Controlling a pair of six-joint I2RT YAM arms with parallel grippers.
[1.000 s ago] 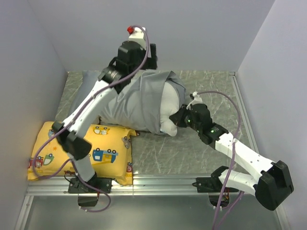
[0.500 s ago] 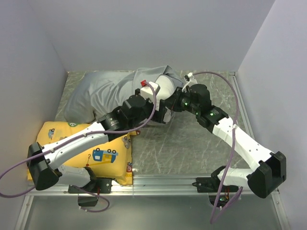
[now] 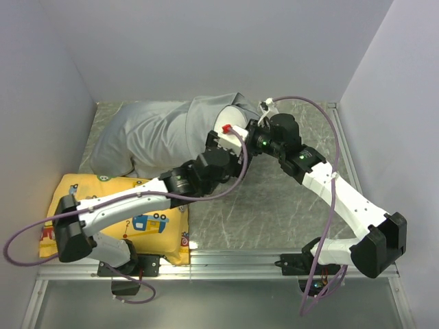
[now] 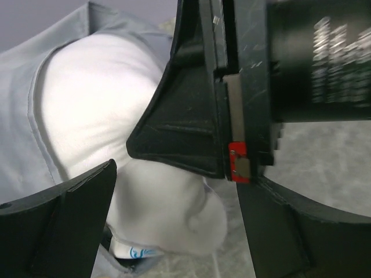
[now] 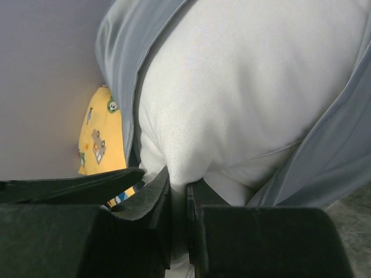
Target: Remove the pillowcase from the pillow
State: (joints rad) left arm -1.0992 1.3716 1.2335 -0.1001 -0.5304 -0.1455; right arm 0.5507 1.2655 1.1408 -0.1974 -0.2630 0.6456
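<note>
Grey pillowcase lies at far side of surface, white pillow bulging from its open end. R claw nipped onto a pillow fold; L claw wide, empty, just beside. Cloth prob. soft, light, slippery: take hem by opening

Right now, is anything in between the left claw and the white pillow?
Yes, partly. The right gripper, shut on a pinch of the pillow, sits just ahead of the open left gripper. Below it, the pillow's bare corner shows unblocked.
</note>
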